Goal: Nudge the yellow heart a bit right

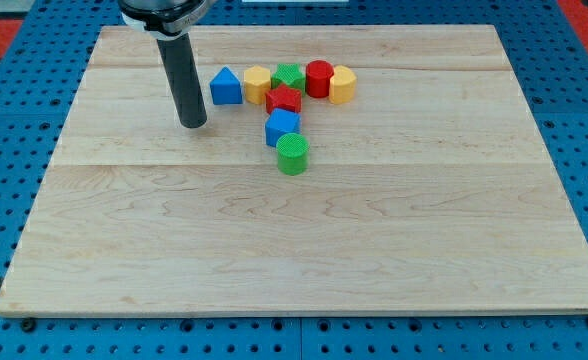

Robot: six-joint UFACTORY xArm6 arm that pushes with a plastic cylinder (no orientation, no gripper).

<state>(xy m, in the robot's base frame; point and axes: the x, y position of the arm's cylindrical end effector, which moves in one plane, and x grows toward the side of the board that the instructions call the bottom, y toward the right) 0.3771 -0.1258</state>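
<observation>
My tip [193, 124] rests bare on the wooden board [304, 250], holding nothing, just left of the blue triangle [225, 87]. The yellow heart [342, 85] ends the row at the view's right (touching the red cylinder [319, 77]), well apart from my tip.

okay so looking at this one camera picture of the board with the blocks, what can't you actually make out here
- Arm above my tip: cut off by the view's top edge.
- Green star: its lower part is hidden by the red star.
</observation>
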